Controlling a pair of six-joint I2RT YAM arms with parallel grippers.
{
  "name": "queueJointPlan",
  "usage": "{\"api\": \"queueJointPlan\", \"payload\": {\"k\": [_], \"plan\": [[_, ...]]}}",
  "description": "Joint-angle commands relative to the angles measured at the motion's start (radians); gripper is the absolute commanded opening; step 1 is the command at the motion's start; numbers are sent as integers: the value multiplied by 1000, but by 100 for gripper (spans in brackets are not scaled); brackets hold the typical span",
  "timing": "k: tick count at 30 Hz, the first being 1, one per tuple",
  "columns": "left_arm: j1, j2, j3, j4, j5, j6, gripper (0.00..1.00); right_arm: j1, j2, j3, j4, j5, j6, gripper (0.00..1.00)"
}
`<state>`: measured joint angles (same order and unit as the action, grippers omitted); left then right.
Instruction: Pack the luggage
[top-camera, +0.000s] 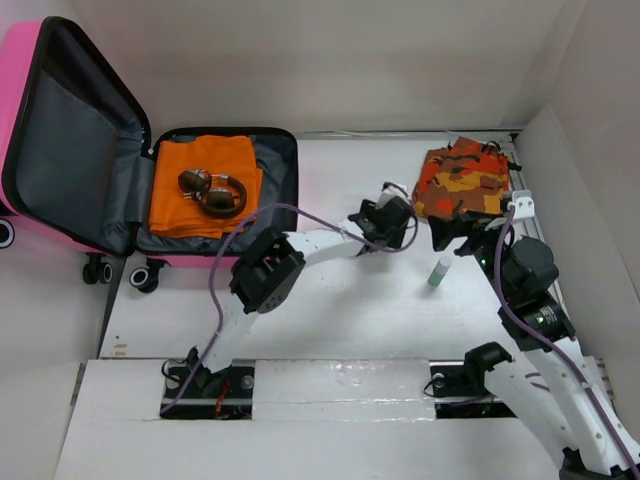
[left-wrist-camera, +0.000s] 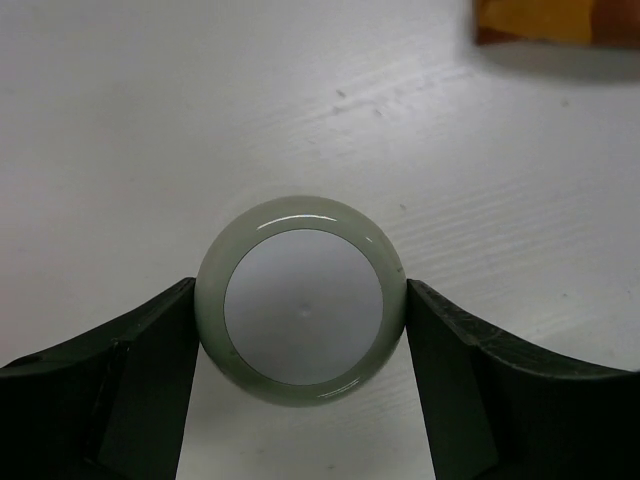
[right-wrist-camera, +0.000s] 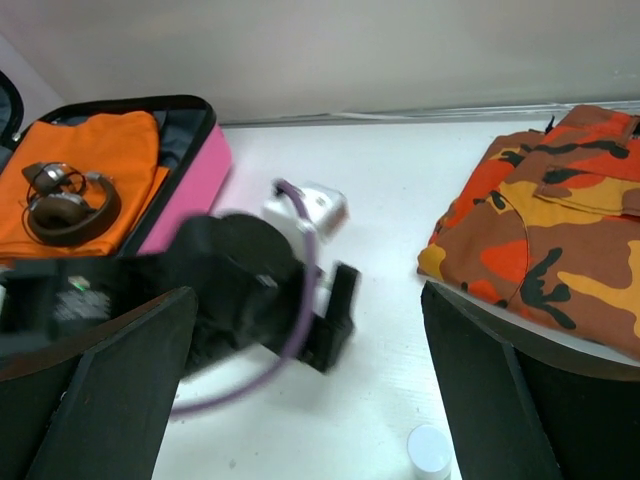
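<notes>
left hand (left-wrist-camera: 300, 295) is gripping round pale-green object with white middle from above | right hand (right-wrist-camera: 308, 300) is hovering wide open near bottle | hot-pink hard-shell suitcase (top-camera: 15, 130) is lying open far left of bottle, awaiting the held object

Left arm (right-wrist-camera: 240, 285) — between right pincer (right-wrist-camera: 308, 295) and luggage (right-wrist-camera: 195, 180)

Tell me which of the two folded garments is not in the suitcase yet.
The camouflage garment, on the table at far right. The plain orange one lies in the pink suitcase, under headphones.
</notes>
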<state>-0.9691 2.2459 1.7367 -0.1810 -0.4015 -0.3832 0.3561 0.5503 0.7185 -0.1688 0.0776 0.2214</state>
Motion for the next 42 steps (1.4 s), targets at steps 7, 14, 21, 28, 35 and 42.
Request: {"api": "queueJointPlan", "payload": {"k": [7,14,21,28,35,42], "plan": [[321,-402,-133,35,-11,-51,51,11,-1,7,38,-41,4,100],[647,-427,-269,93,32,-149,52,11,8,7,38,-62,4,100],[659,-273,-204,25,41,-140,69,11,8,7,48,-62,4,100],[632,-385,-292,104,61,-140,85,11,26,7,48,-71,4,100],[347,-548,-321,167,-66,-68,87,11,26,7,57,-62,4,100],[23,-523,-388,293,97,41,87,11,-67,7,26,63,4,100]]}}
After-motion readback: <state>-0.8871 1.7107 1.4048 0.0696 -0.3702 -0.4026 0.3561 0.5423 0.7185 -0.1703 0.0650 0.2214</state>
